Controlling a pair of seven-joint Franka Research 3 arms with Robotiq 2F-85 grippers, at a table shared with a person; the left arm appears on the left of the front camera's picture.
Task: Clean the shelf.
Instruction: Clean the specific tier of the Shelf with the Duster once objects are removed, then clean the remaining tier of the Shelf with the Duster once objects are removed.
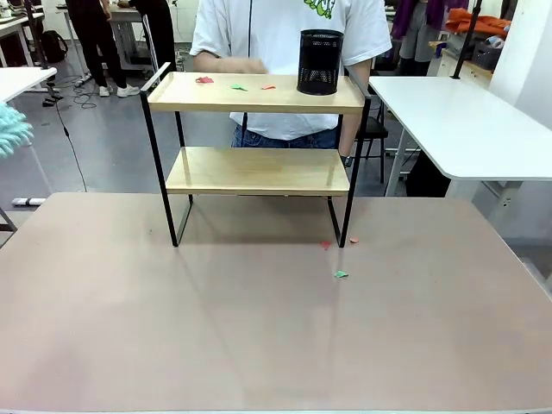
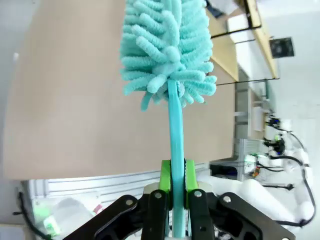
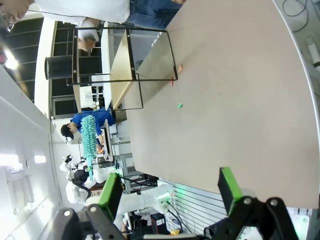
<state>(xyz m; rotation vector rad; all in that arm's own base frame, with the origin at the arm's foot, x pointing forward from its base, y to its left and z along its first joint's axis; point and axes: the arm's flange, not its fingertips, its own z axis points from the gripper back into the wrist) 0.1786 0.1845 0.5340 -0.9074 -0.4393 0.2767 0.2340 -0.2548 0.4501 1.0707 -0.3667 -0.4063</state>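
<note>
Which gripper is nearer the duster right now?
Left. The left gripper has its fingers shut on the duster handle. The right gripper is open, far off across the table from it.

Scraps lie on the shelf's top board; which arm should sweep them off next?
Left, probably: the left gripper is shut on the teal duster, ready for the shelf. The right gripper is open, empty.

shelf (image 1: 257,171) | two light wood boards in thin black metal frame, raised rails at the sides | upright, level, legs on table (image 1: 259,345), far-centre, long side facing the robot | top board: small red and green scraps (image 1: 237,85) left of middle, black mesh cup (image 1: 320,62) near right end
</note>
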